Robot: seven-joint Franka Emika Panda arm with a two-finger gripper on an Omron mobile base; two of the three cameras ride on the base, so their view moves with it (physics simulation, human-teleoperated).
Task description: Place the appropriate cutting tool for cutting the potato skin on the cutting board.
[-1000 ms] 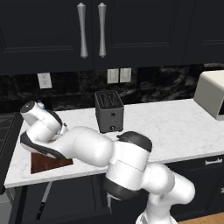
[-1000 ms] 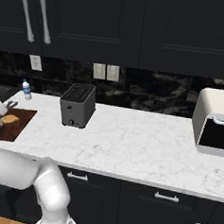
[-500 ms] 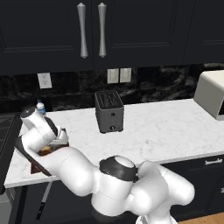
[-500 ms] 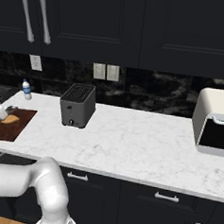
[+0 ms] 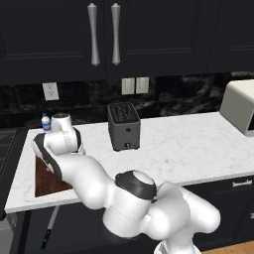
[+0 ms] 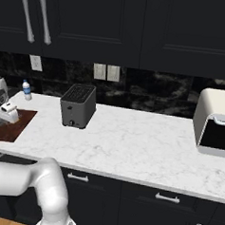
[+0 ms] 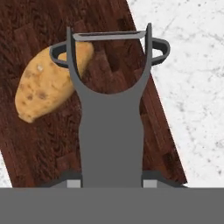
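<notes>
Here the small grey metal peeler with its wide forked head [image 7: 109, 109] rises straight up from the two-finger gripper [image 7: 110, 181], whose fingers are clamped on the bottom of its handle. It hangs over the flat dark reddish-brown wooden cutting board [image 7: 52, 148], and its forked head overlaps the small oval golden-tan potato [image 7: 46, 83] lying on that board; whether it touches the wood yet cannot be told.

To finish well, I judge the hand should lower until the peeler rests flat on bare wood beside the potato, well inside the board's edge next to the white marble counter [image 7: 192, 87], then let go without nudging the potato.

The hand view gives the peeler and the potato. The base views instead place the board [image 6: 8, 128] at the counter's left end, left of the dark toaster [image 6: 78, 105], with a small water bottle [image 6: 26, 90] behind it.
</notes>
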